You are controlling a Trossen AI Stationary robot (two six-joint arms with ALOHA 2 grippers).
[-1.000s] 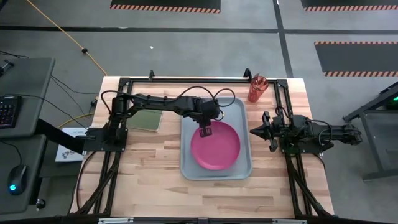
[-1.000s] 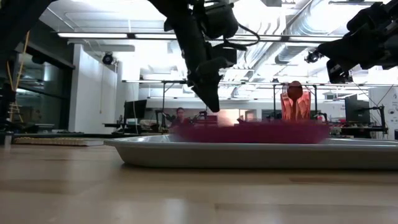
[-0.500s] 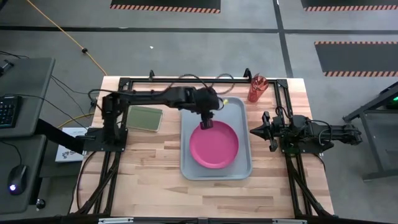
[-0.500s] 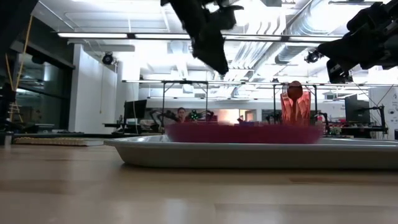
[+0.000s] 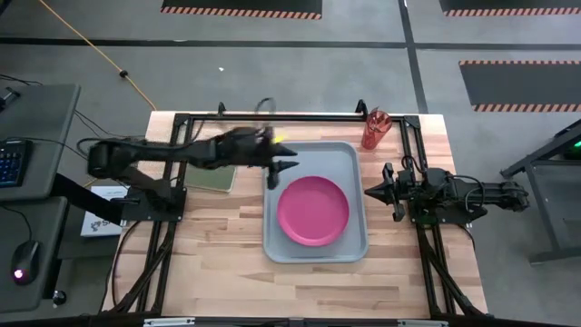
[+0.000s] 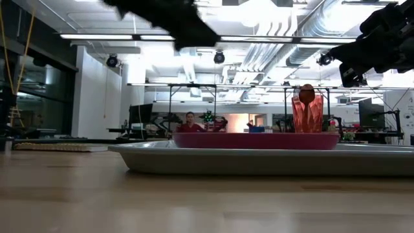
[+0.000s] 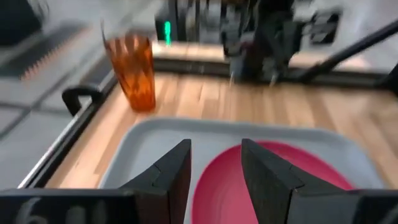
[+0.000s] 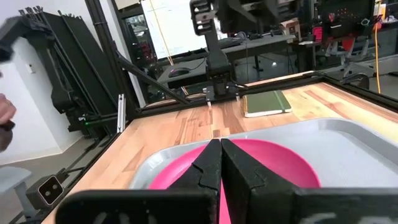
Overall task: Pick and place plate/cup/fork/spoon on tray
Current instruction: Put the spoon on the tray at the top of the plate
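No brand or writing could be read. The plate (image 5: 313, 211) lay flat in the tray (image 5: 356, 247) on the pale wood-plank worktop (image 5: 218, 272). The cup (image 5: 374, 128) stood off the tray at the far edge. The left claw (image 5: 287, 167), empty with fingers parted, hung over the tray's left rim. The right claw (image 5: 370, 191) waited closed beside the tray. Behind lay an open workshop.

I see a green pad (image 5: 214, 175) lying flat on the wooden table (image 5: 218, 263), left of centre. Off the table's left side sit a keyboard (image 5: 8, 163) and mouse (image 5: 23, 272).
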